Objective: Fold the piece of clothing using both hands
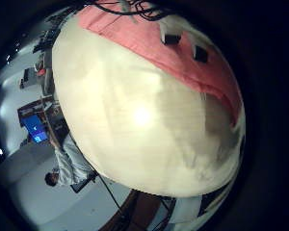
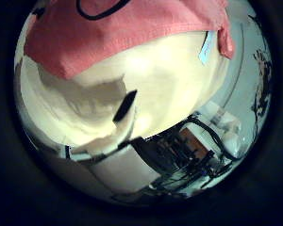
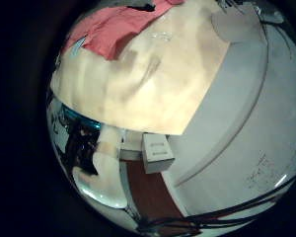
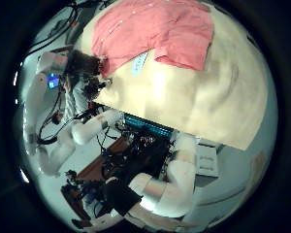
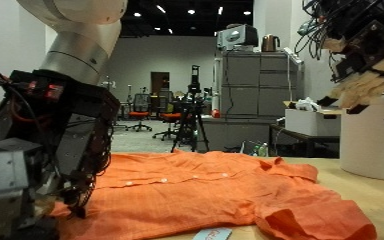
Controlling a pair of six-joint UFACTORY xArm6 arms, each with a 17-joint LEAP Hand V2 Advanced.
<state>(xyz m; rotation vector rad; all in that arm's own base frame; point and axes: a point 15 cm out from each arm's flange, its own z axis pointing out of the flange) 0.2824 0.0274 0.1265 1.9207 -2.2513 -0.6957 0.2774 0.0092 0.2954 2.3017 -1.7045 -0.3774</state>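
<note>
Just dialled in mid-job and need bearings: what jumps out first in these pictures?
An orange shirt lies spread and rumpled across the light wooden table, not yet folded. One hand looms beside the shirt's edge, fingers pointing down near the cloth; the other hand hangs high above the table's far side, holding nothing.

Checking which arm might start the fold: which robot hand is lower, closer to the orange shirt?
The left robot hand: it hangs low beside the orange shirt, whereas the right robot hand is high above the table.

outside view low at table edge; palm views overhead, sharing garment.
</note>
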